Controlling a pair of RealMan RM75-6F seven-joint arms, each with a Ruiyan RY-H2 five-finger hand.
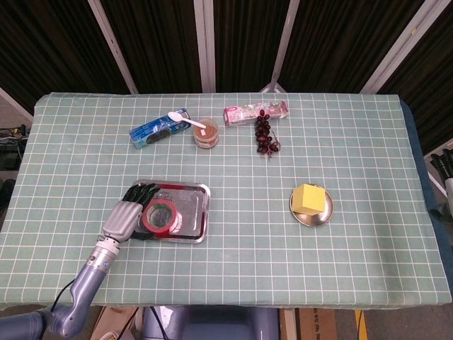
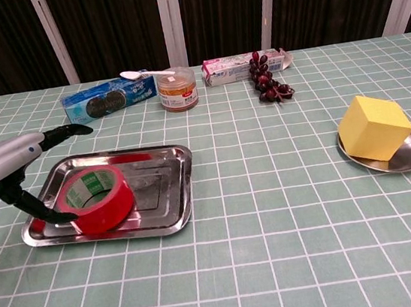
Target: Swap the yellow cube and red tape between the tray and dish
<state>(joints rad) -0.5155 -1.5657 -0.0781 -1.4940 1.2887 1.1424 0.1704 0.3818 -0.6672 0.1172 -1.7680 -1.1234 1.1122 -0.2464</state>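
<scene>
Tape (image 2: 96,197), red, sits in your tray (image 2: 173,205), left hand (image 2: 12,172) open beside it; yellow cube (image 2: 373,127) rests in the dish (image 2: 403,157), far right.

A green grid tablecloth (image 1: 354,283) covers the table before dark slatted panels (image 1: 156,42).

A: Any readable text?
B: None. Blue cookie pack (image 2: 105,101) has print, too blurred to read. Same for the pink box (image 2: 243,65).
A: Jar (image 2: 176,89) label?
B: White patch on top, illegible. Green marks inside the red tape (image 2: 96,199) core, unreadable too.
</scene>
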